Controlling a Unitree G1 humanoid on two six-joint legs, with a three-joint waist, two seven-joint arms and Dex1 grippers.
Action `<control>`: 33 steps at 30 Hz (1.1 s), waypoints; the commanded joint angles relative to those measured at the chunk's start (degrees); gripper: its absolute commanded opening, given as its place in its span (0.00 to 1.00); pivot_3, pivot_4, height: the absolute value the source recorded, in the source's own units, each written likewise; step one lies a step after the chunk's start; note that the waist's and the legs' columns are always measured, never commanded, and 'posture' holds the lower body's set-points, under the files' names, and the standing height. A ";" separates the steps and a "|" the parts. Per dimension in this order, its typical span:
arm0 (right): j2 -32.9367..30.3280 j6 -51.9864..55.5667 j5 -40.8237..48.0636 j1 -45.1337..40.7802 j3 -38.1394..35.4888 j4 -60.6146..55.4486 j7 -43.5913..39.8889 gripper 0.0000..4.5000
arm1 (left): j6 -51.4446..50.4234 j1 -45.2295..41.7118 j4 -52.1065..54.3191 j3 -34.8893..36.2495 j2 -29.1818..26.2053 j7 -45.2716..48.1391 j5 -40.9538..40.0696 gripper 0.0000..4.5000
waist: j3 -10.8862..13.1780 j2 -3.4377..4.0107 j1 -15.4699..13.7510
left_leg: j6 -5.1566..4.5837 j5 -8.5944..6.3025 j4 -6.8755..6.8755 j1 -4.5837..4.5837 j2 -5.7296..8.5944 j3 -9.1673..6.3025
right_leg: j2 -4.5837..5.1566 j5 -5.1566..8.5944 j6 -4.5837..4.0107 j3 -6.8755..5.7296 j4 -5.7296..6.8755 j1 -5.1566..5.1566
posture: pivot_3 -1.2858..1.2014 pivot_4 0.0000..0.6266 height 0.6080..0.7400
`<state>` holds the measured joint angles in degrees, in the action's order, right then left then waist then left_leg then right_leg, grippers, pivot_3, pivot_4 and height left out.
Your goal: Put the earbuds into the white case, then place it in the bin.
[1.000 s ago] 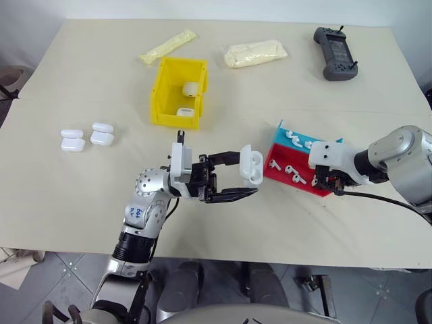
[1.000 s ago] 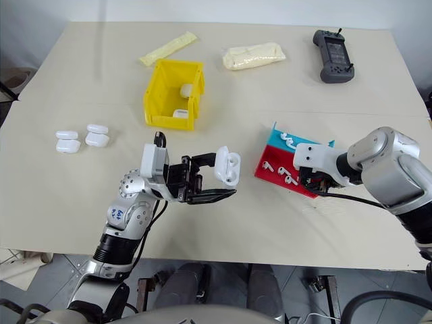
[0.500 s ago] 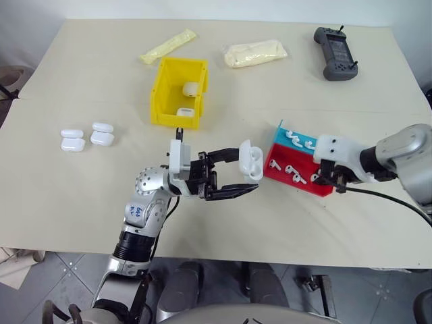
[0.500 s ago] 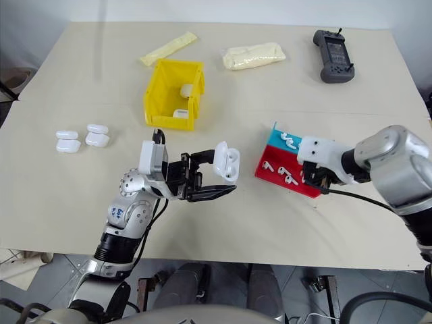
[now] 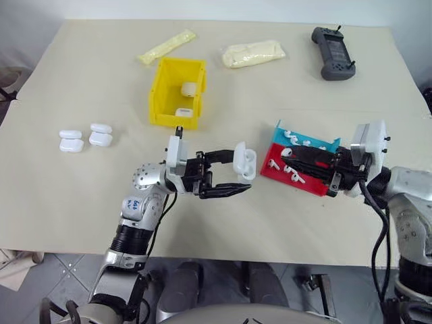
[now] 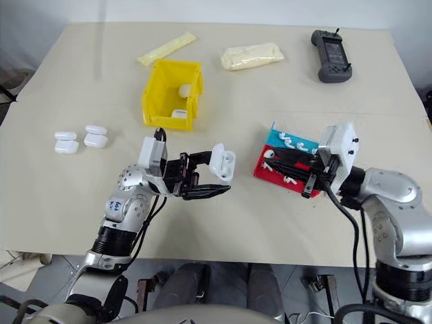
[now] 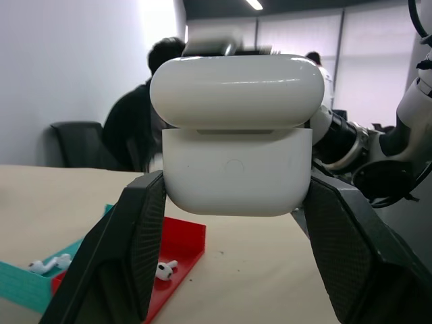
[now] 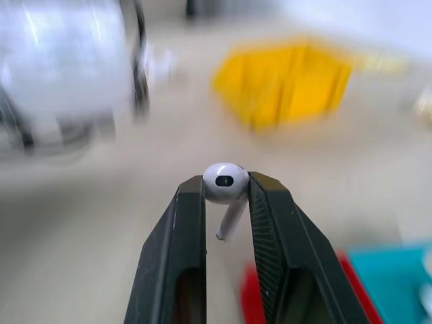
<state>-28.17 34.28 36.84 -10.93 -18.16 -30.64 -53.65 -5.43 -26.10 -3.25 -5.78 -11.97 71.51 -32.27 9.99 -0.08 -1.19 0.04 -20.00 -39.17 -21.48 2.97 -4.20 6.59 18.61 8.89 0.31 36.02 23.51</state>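
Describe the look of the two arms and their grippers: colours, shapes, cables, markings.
Both arms are silver-grey with rounded joints and white wrist blocks. The left gripper and right gripper have long black tapered jaws. Black cables loop by each forearm. A blue handwritten mark sits on the left arm's forearm shell.

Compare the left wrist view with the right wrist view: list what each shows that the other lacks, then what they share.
Left wrist view alone: the open white case seen close, pinched between the left gripper, with seated people behind it and loose earbuds in the tray.

Right wrist view alone: one earbud clamped in the right gripper, and the yellow bin beyond it.

Both: the beige table and part of the red and teal tray.
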 commanded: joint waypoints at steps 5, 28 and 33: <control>8.16 -3.45 5.21 2.59 4.99 -8.92 11.15 0.12 | -2.99 0.62 4.56 1.34 -2.83 1.12 -2.71 0.61 | -0.01 0.01 0.11 | 0.00 0.00 0.01 0.01 0.01 -0.01 | 0.00 0.00 0.00 0.01 0.02 0.00 | 0.52 0.24 1.00; 7.01 -11.09 1.09 2.83 17.99 -5.11 11.86 0.12 | -3.73 -0.23 5.08 1.59 -2.76 0.45 -2.81 0.61 | -0.01 0.01 0.14 | 0.00 0.00 0.00 0.02 0.07 -0.03 | 0.00 0.00 0.00 0.02 0.03 -0.02 | 0.52 0.24 1.00; 6.41 -12.36 0.49 2.63 19.16 -3.62 11.47 0.12 | -3.14 -0.67 4.56 1.63 -2.33 0.22 -2.49 0.61 | -0.01 0.01 0.14 | 0.00 0.00 0.00 0.02 0.06 -0.03 | 0.01 0.00 -0.01 0.02 0.03 -0.02 | 0.52 0.24 1.00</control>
<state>-21.15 21.87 37.95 -8.53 -0.27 -34.76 -41.46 -9.64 -25.55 -0.73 -4.53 -15.15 71.96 -33.63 9.98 -0.06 -1.05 0.04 -20.00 -39.17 -21.46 3.03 -4.23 6.59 18.61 8.88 0.33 36.05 23.49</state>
